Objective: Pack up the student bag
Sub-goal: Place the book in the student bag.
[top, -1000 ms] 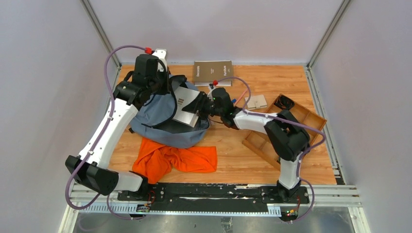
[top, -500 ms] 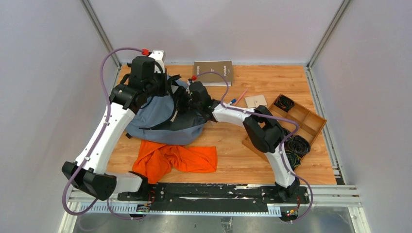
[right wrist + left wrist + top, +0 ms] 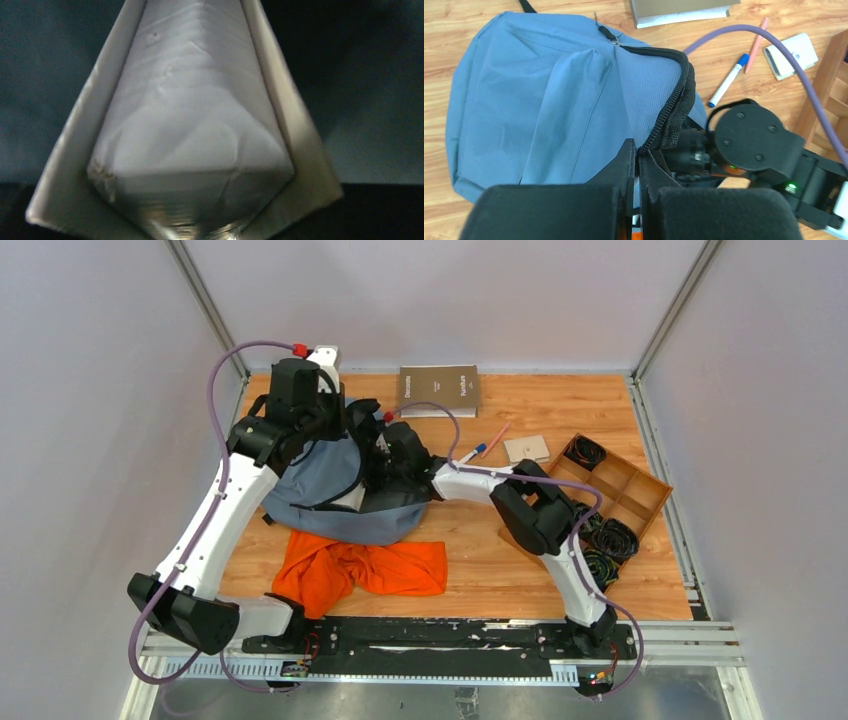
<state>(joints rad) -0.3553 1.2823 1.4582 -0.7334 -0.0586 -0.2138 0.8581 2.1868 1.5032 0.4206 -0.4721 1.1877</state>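
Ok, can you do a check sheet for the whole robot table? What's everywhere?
Surface: wooden table, partly covered.
Job's things: bag lying down, zip open; pale book inside it.
Clutter: orange cloth against the bag's near edge; brown book, pen, pink pencil, cream case; wooden tray on the right.
Fingers: left fingers shut on the bag's zip edge; right fingers inside the bag, seemingly gripping the pale book.
Cables: purple cable crosses above the pencil; black coils in the tray.
Surroundings: grey walls, metal posts.
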